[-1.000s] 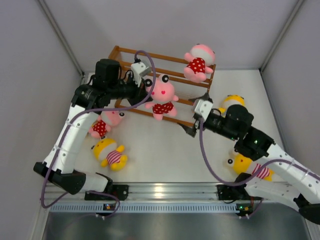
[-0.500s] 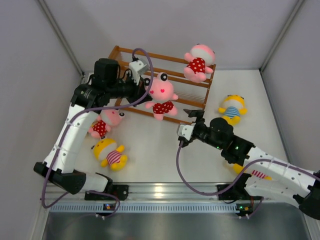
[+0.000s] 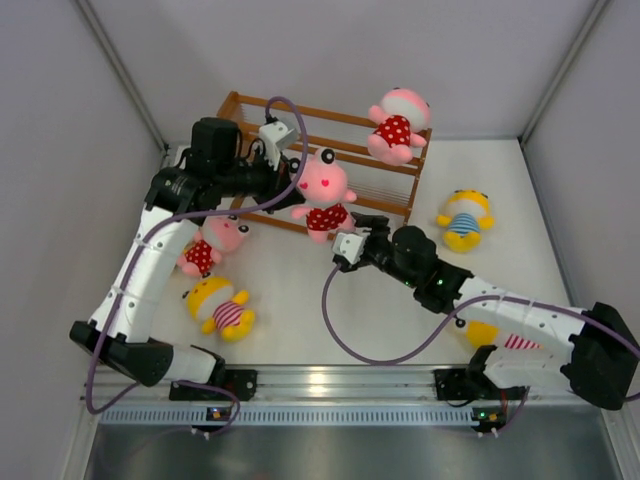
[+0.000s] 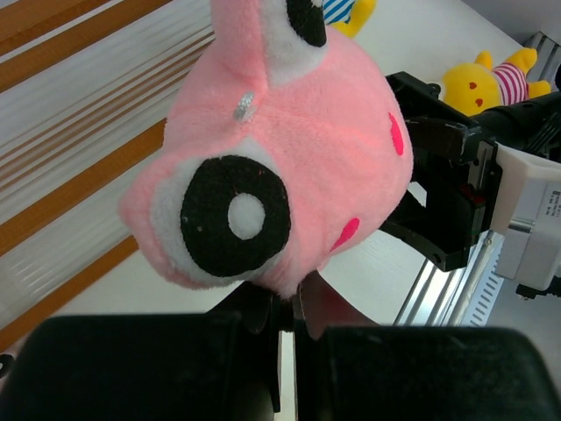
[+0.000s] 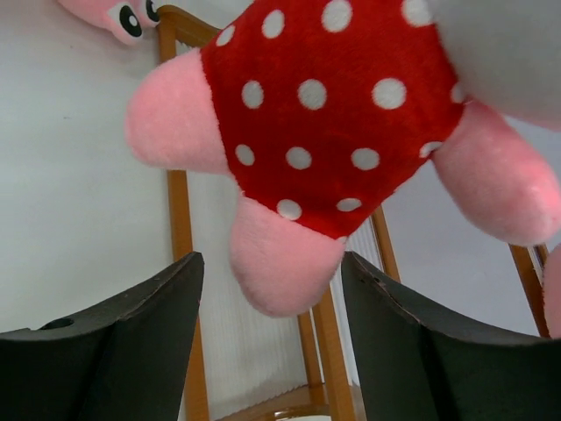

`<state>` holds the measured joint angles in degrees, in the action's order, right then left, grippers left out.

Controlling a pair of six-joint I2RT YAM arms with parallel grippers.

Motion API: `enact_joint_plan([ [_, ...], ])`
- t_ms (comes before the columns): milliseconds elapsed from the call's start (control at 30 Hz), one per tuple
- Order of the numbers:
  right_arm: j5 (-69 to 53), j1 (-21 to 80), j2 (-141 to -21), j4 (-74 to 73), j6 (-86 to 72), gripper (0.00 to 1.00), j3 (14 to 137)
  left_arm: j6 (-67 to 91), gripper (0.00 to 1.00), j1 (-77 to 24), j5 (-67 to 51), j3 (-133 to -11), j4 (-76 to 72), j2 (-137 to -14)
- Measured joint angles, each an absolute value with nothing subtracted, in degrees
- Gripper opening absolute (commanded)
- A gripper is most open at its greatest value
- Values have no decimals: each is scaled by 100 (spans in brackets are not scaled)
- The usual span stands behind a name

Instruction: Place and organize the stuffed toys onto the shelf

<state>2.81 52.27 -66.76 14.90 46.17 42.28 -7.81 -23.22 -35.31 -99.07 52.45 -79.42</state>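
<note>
Our left gripper (image 4: 285, 324) clenches the pink plush toy in a red spotty dress (image 3: 325, 195) by its head, at the front of the brown wooden shelf (image 3: 250, 103). Our right gripper (image 5: 270, 263) gapes loosely round its leg. One more pink toy (image 3: 395, 125) sits on top. Four other toys (image 3: 222, 305) lie on the white bench (image 3: 300, 300).

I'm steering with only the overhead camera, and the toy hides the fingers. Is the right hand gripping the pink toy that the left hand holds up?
Observer: No. On the right wrist camera, one foot of the pink toy hangs inside the open right hand, with a gap on each side.
Operator: Where does the left hand have it?
Observer: On the left wrist camera, the left hand is shut on a pinch of plush at the side of the head.
</note>
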Motion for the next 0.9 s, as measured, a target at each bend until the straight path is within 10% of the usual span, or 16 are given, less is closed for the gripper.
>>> enact_joint_plan([
  [200, 331, 5227, -6694, 1623, 4517, 58, 4410, -781, 0, -2294, -3559, -9817, 5236, -7942],
  [433, 228, 5223, -6711, 1570, 4215, 11, 4563, -801, 0, -2285, -3511, -9800, 5194, -7970],
  [900, -670, 5223, -6866, -276, 2740, 0, 6932, -1487, 69, -2252, -1304, -11034, 5498, -8025],
])
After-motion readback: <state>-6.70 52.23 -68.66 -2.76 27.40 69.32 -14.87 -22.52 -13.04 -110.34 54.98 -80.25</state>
